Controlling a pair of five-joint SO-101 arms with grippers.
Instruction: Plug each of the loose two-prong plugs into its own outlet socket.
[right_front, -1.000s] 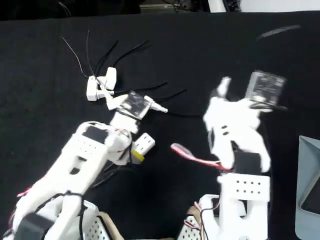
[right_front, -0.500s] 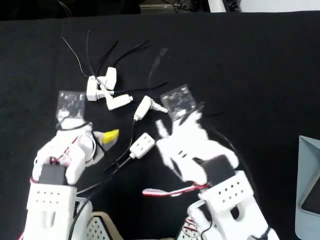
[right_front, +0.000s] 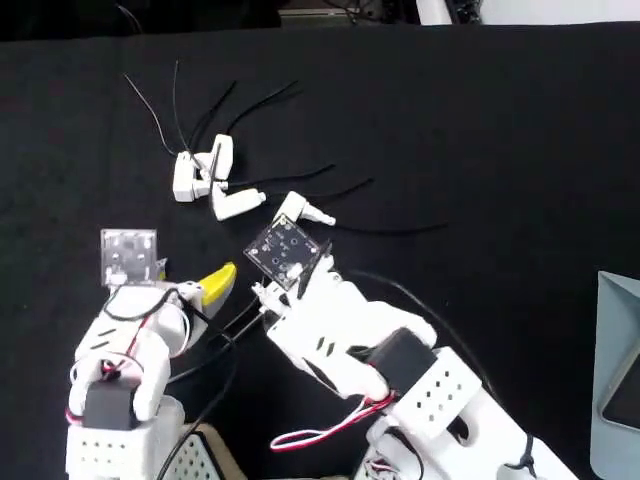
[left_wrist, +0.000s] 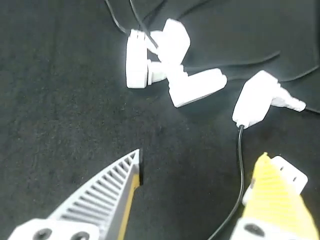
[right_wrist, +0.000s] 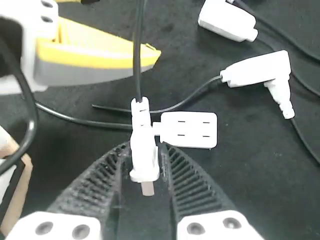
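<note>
White socket block (right_wrist: 189, 130): flat on the black worktop (right_front: 500, 140), slots facing up.
Right pincer (right_wrist: 145, 152): clamped on a white corded plug (right_wrist: 142, 117), held up clear of the socket block.
Left pincer (left_wrist: 200, 177): spread wide, holding nothing, near the socket block.
Nearest joined plug (right_wrist: 260, 74) and socket: just beyond the socket block, on the side away from both pincers, not touching it; socket lying roughly along the block's length, corded plug angled off past its far end, not at the slots.
Other three plugs (left_wrist: 165, 60): bunched farther beyond the socket block, well apart from it.
Likely next move: free left pincer better placed to take the socket block; prongs needing a turn toward the slots, with the right pincer holding the plug.
</note>
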